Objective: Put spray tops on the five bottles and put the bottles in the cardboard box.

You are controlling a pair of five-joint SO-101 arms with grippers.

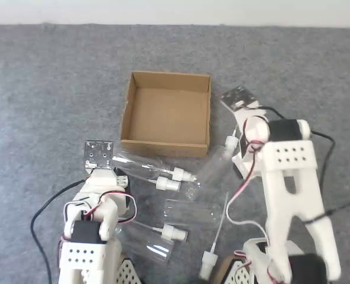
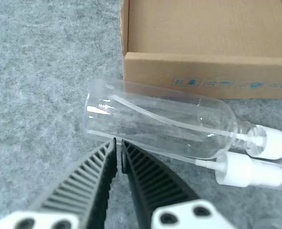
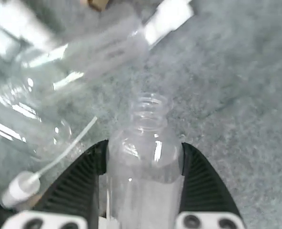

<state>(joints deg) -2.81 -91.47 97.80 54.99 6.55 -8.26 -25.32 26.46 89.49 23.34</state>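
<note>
My left gripper is shut with nothing in it, its tips just short of a clear bottle that lies on its side with a white spray top on. That bottle lies just in front of the cardboard box, and the left gripper is at its base. My right gripper is shut on an uncapped clear bottle, open neck pointing away. In the high view this held bottle is mostly hidden by the right arm.
A second spray top lies beside the capped bottle. An uncapped bottle and a capped one lie on the grey carpet between the arms. A loose spray top with a long tube lies near the right arm's base.
</note>
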